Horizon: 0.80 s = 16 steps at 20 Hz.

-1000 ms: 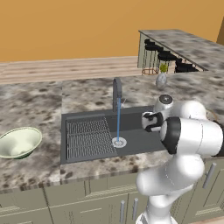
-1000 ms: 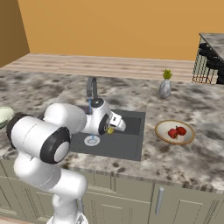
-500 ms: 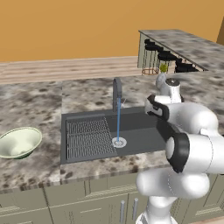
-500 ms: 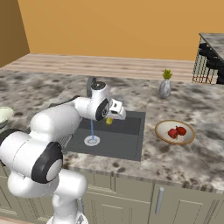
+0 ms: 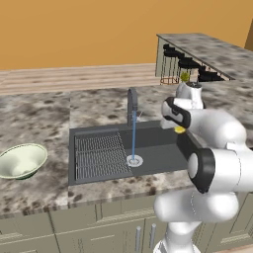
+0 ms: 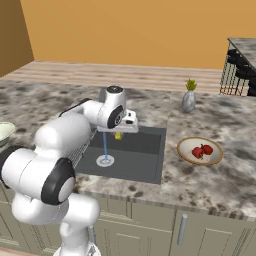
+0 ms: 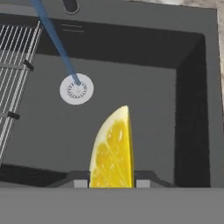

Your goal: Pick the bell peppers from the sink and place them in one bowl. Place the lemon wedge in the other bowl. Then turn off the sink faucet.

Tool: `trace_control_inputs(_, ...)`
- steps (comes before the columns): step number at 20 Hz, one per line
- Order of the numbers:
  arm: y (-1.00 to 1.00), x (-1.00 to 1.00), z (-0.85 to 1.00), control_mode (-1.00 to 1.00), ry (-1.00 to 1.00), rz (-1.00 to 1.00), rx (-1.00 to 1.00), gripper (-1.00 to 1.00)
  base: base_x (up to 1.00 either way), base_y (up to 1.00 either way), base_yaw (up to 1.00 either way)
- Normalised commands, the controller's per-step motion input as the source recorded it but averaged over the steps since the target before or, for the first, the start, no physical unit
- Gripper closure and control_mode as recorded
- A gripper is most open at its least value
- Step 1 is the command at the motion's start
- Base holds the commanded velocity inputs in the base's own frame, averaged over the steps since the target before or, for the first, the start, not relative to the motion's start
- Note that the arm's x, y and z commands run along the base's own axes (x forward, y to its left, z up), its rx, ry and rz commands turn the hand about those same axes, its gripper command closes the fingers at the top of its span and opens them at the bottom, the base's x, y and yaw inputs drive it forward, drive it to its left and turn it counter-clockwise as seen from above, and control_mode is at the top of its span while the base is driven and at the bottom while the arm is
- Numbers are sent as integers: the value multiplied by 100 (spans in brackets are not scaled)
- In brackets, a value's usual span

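Observation:
My gripper is shut on the yellow lemon wedge, held well above the dark grey sink. From the base cameras the wedge hangs under the hand over the sink's right half. Two red bell peppers lie in the shallow tan bowl on the counter right of the sink. The deeper pale green bowl sits on the counter left of the sink. Water runs from the grey faucet down to the round drain.
A ridged wire rack fills the sink's left part. A small grey vase with a plant stands behind the tan bowl. A raised counter with dark stools lies far back right. The counter's front edge runs above the cabinet doors.
The arm has lifted the hand with the lemon wedge up from the basin and swung it toward the sink's back right. The water keeps running.

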Motion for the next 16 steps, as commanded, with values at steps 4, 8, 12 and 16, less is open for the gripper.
trace_control_inputs(4,63,-15,-28,-100,-4,25,7,100,0,0,0)
trace_control_inputs(8,67,-11,-2,-100,-2,20,4,100,0,0,0)
trace_control_inputs(12,65,-8,10,-100,2,16,0,100,0,0,0)
trace_control_inputs(16,75,-14,13,-100,6,15,0,100,0,0,0)
